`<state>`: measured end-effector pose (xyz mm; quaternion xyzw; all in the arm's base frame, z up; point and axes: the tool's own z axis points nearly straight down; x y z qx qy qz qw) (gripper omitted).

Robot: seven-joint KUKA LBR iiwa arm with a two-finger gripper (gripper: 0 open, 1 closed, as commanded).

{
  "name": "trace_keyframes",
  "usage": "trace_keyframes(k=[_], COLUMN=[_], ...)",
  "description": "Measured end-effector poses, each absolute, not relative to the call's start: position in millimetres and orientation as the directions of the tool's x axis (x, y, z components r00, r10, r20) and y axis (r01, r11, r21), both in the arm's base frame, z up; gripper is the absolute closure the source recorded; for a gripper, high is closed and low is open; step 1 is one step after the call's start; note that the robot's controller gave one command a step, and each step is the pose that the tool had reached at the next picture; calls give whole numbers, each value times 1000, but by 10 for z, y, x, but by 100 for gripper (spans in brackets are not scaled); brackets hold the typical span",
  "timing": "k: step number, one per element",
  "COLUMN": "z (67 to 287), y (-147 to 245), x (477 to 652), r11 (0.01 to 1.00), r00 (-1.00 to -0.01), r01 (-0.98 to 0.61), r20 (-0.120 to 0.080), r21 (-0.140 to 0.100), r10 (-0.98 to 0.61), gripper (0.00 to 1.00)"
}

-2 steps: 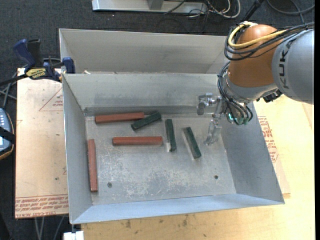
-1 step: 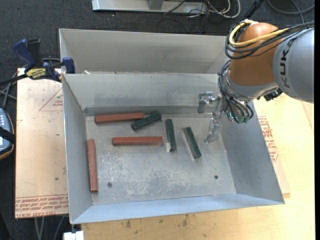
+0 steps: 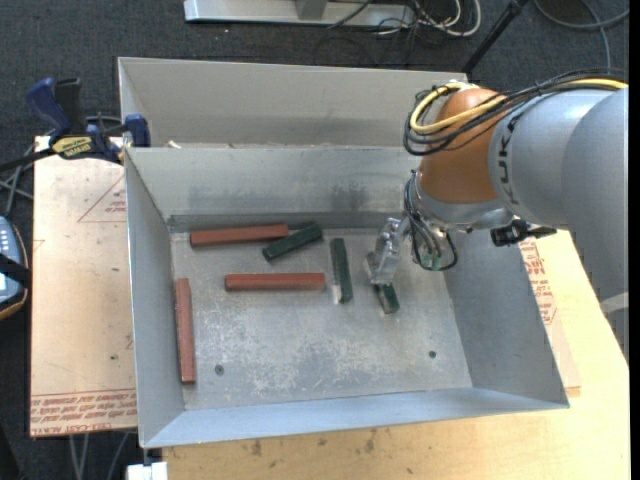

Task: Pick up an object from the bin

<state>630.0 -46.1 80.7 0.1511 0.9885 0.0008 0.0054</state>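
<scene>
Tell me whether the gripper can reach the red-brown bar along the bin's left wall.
Probably, but awkwardly for the gripper: nothing lies on the red-brown bar, and bare floor flanks it, yet the left wall crowds its other side.

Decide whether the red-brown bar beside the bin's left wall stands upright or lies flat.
Lying flat: the red-brown bar shows its whole length on the floor of the bin, running beside the left wall.

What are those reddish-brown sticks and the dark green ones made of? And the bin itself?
The three reddish-brown sticks look like matte wood or plastic: even, dull colour, no shine; I cannot tell which. The dark green sticks look alike, only darker. The bin looks like bare grey sheet metal: soft sheen, scuffs, folded walls.
</scene>
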Motion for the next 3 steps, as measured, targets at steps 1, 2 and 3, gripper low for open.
trace_keyframes(k=[1,2,3], z=[719,721,721], y=[-449,-445,-445], x=[6260,6258,6258], r11=[954,955,955], r00=[-954,-955,-955], r01=[298,298,298], r20=[-6,-4,-4], r21=[2,1,1], r10=[298,298,298], gripper=[0,100,100])
